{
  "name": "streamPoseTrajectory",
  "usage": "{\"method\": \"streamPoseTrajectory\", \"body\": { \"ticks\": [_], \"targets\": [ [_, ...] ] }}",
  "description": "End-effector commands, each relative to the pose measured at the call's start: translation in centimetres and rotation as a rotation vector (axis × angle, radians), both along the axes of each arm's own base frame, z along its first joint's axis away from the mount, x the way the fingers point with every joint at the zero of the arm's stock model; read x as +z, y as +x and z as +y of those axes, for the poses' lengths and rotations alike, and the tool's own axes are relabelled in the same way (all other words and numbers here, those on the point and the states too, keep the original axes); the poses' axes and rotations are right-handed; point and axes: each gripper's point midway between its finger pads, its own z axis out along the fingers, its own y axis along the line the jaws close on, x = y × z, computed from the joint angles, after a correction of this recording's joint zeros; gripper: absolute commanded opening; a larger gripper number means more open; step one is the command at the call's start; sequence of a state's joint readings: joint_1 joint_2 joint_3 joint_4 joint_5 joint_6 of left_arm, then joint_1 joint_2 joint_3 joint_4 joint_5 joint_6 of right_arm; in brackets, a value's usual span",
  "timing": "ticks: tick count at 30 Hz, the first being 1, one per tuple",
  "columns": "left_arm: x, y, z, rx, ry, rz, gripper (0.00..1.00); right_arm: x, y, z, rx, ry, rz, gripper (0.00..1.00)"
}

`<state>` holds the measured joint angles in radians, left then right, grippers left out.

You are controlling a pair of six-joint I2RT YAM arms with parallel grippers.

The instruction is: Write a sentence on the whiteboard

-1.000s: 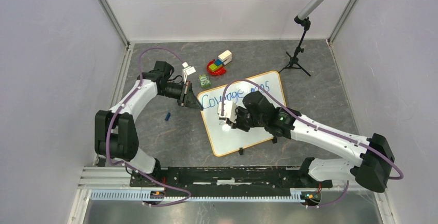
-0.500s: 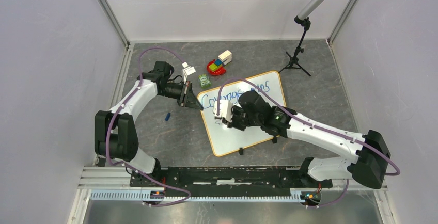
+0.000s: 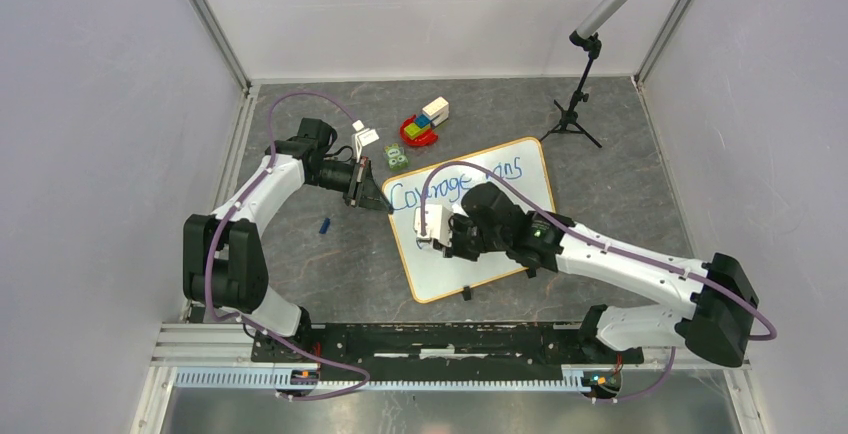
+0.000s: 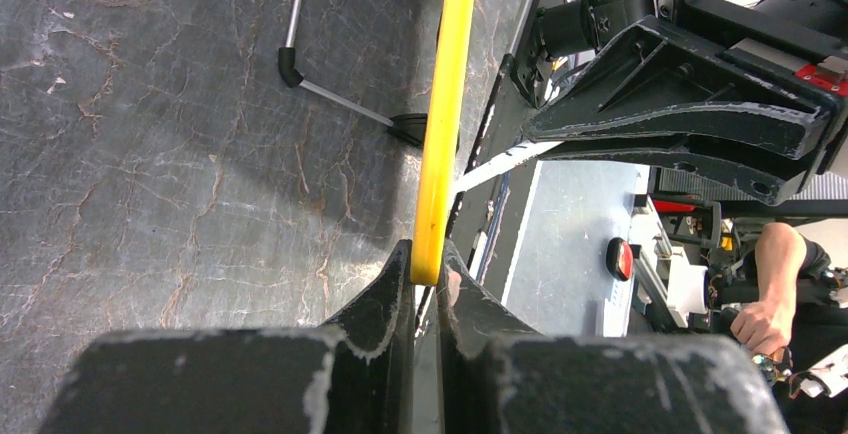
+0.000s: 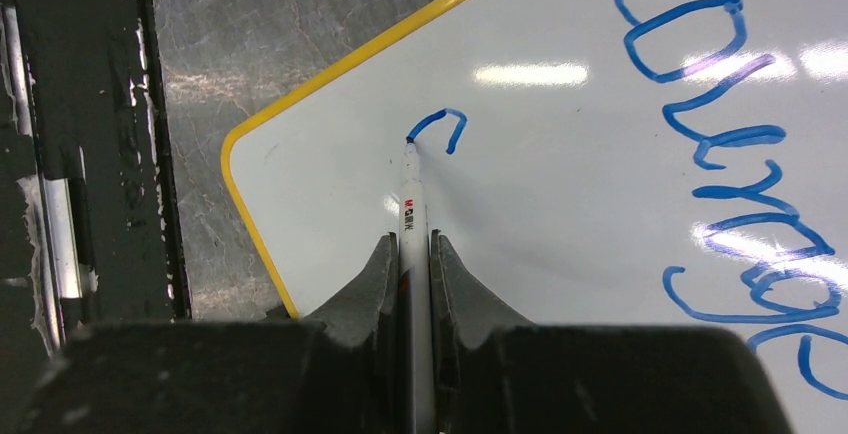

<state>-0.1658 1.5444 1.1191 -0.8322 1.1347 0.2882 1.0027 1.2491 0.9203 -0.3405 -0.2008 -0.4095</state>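
At the middle of the bench [image 3: 330, 264] the whiteboard [image 3: 455, 269] is held up on metal legs and turned at an angle, its yellow rim [image 4: 440, 154] seen all round it from above. Along the far side of the whiteboard the first line of the sentence [image 3: 430, 192] is written in blue; "Courage" can be read, while the word after it is partly hidden by a purple cable. At the whiteboard's left edge the rim is pinched by the left tool [image 4: 427, 264], whose two fingers are closed tight on either side of it. Over the left half of the whiteboard the right tool [image 5: 410, 249] is held, its fingers closed on a white marker [image 5: 411, 214] that points away from the wrist. The marker's tip is set on the white surface at the end of a short curved blue stroke [image 5: 440, 126], which lies below the first line and near the whiteboard's left corner. Blue letters of the first line [image 5: 740, 154] are seen to the right of that stroke in the right wrist view. At the near edge of the whiteboard the small black feet of its legs are seen. Beyond the far-left corner of the whiteboard a pile of toy blocks [image 3: 422, 126] is found, and beyond its far-right corner a black tripod stand [image 3: 573, 114] is placed. Well to the left of the whiteboard a small blue piece [image 3: 324, 225] is left on the bench.
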Motion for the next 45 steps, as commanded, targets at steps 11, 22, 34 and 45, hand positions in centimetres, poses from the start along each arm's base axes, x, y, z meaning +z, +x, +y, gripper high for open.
{"method": "streamPoseTrajectory", "body": {
  "ticks": [11, 22, 34, 45],
  "targets": [
    [0.7, 0.7, -0.2, 0.006, -0.005, -0.062, 0.02, 2.1, 1.3, -1.0, -0.066, 0.023, -0.062, 0.00],
    [0.7, 0.7, -0.2, 0.006, -0.004, -0.063, 0.02, 3.0, 2.3, -0.4, -0.091, 0.043, -0.065, 0.00],
    [0.6, 0.8, -0.2, 0.007, -0.003, -0.058, 0.02, -0.2, 0.2, -1.6, -0.022, -0.019, 0.004, 0.00],
    [0.6, 0.8, -0.2, 0.005, -0.005, -0.055, 0.02, 3.6, -0.6, -0.9, 0.037, 0.042, -0.007, 0.00]
  ]
}}
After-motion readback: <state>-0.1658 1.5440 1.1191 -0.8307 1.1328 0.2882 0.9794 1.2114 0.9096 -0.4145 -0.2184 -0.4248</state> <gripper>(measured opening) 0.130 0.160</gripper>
